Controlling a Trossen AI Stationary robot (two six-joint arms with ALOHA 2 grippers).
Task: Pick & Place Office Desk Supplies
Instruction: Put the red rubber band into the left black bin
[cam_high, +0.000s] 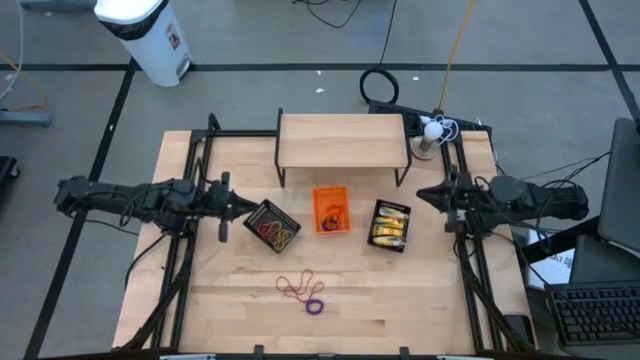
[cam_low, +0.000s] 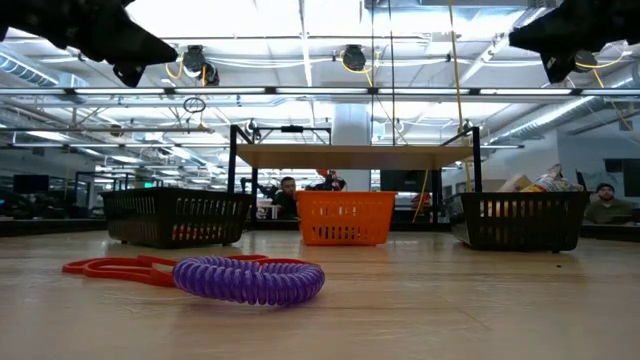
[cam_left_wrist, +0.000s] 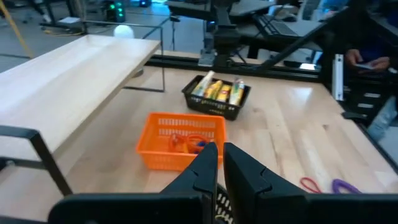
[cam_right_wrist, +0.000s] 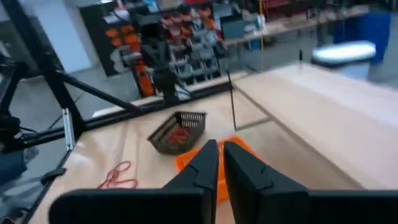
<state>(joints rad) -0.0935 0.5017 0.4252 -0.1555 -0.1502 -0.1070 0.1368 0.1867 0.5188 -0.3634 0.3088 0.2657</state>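
Thin red rubber bands (cam_high: 298, 286) and a purple coiled ring (cam_high: 315, 305) lie loose on the near middle of the table, also visible in the low view as the bands (cam_low: 120, 268) and the ring (cam_low: 250, 278). More red and yellow bands sit in the left black mesh tray (cam_high: 273, 226). Yellow packets fill the right black mesh tray (cam_high: 390, 224). Small orange items lie in the orange tray (cam_high: 331, 210). My left gripper (cam_high: 243, 208) hovers shut beside the left tray, raised off the table. My right gripper (cam_high: 420, 194) hovers shut by the right tray's far side.
A low wooden shelf on black legs (cam_high: 343, 140) stands across the far middle, just behind the three trays. A black frame runs along the table's left and right edges. A white lamp-like object (cam_high: 432, 130) stands at the far right corner. Bare wood surrounds the loose bands.
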